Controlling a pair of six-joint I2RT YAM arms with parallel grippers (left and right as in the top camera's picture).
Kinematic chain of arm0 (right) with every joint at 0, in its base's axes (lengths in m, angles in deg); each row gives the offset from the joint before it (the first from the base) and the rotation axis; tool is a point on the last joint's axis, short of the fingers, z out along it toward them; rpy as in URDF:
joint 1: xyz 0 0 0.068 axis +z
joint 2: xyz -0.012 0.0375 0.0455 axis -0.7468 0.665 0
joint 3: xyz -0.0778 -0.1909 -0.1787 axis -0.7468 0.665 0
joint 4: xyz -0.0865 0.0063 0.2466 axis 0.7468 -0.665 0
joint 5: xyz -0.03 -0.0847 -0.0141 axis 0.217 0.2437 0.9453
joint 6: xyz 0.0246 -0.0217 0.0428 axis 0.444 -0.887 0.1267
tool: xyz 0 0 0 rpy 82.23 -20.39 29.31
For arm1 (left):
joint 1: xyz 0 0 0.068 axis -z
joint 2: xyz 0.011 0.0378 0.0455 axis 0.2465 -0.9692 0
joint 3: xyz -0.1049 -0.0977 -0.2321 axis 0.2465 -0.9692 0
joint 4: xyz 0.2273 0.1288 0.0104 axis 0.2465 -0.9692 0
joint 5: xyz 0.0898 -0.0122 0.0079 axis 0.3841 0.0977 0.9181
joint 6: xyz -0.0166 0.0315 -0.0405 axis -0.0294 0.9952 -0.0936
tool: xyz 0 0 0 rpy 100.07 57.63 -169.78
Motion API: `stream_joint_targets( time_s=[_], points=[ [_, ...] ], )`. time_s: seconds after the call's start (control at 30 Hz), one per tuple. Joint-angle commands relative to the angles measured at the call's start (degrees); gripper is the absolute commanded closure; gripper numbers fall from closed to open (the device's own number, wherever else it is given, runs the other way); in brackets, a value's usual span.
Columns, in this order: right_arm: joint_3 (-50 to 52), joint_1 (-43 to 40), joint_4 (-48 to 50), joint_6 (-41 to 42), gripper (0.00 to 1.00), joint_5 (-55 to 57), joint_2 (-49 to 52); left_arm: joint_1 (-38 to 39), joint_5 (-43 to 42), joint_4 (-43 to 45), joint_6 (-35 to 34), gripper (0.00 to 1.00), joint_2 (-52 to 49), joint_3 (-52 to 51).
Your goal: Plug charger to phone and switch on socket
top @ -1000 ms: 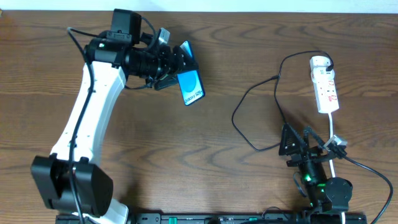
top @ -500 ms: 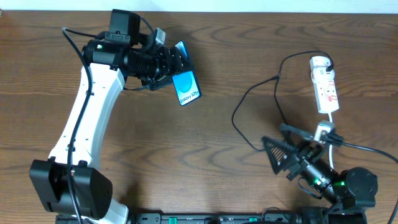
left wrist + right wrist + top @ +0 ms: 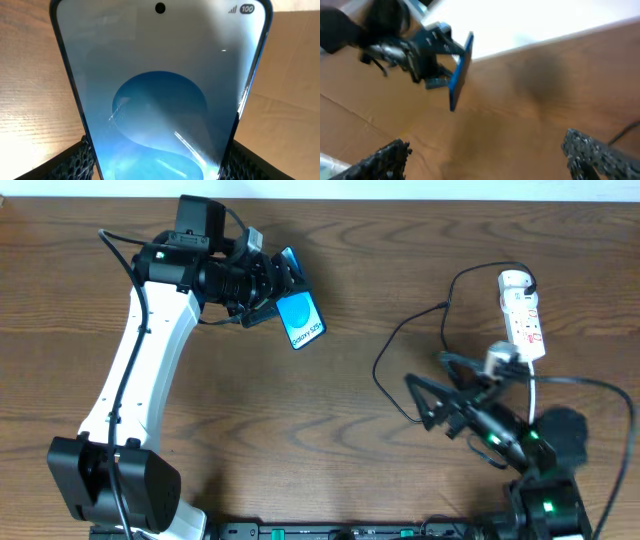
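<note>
the left pincer (image 3: 280, 280) is clamped on the phone (image 3: 303, 322) at the far left of the brown wooden tabletop (image 3: 300, 440), gripping it by its long edges near one end, so the lit blue screen with small white text faces up and slants toward the middle of the tabletop. in the left wrist view the screen fills almost the whole picture, with a camera dot and a battery mark at the top, and the black ribbed fingers (image 3: 75, 160) press against both sides at the bottom. the blurred right wrist view shows the phone edge-on in that pincer, seemingly lifted off the wood. the right pincer (image 3: 430, 390) is spread wide and holds nothing; it hangs high at the right, pointing left, just beside a loop of the charger (image 3: 380, 360). that thin black cable lies loose on the tabletop, curving from the rounded far end of the socket (image 3: 522, 315) out to the left and back under the right arm; its small plug cannot be made out. the white socket lies lengthwise at the far right, well apart from the phone.
</note>
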Motion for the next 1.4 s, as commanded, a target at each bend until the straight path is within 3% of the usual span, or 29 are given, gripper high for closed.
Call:
stream_joint_targets(
  time_s=[0.0, 0.2, 0.33, 0.43, 0.73, 0.87, 1.07, 1.37],
  points=[
    [-3.74, 9.51, -2.51, -1.18, 0.03, 12.33, 5.49, 0.96, -0.57, -0.09, -4.68, 0.27, 1.60, 0.39],
    [-4.02, 28.98, 0.79, -2.25, 0.01, 35.52, 12.26, 5.44, -0.50, 0.83, -5.42, 0.27, 1.60, 0.39],
    [-4.00, 35.78, 4.68, -2.21, 0.04, 45.57, 13.29, 6.69, 0.31, 1.18, -7.41, 0.27, 1.60, 0.39],
    [-4.00, 40.02, 9.27, -2.16, 0.16, 53.27, 16.26, 7.19, 0.33, 1.20, -9.35, 0.27, 1.60, 0.39],
    [-4.00, 40.87, 30.49, -0.90, 0.17, 56.04, 33.00, 9.05, 0.31, 1.18, -11.85, 0.27, 1.60, 0.39],
    [-4.00, 40.87, 39.78, -0.76, 0.32, 55.82, 39.82, 9.14, 0.28, 1.11, -12.92, 0.27, 1.60, 0.39],
    [-4.00, 40.87, 42.27, 1.03, 0.50, 55.91, 42.12, 9.16, 0.31, 0.26, -12.90, 0.27, 1.60, 0.39],
    [-4.00, 40.81, 44.35, 1.03, 0.60, 56.52, 42.12, 9.16, 0.28, 0.07, -12.90, 0.27, 1.60, 0.39]
  ],
)
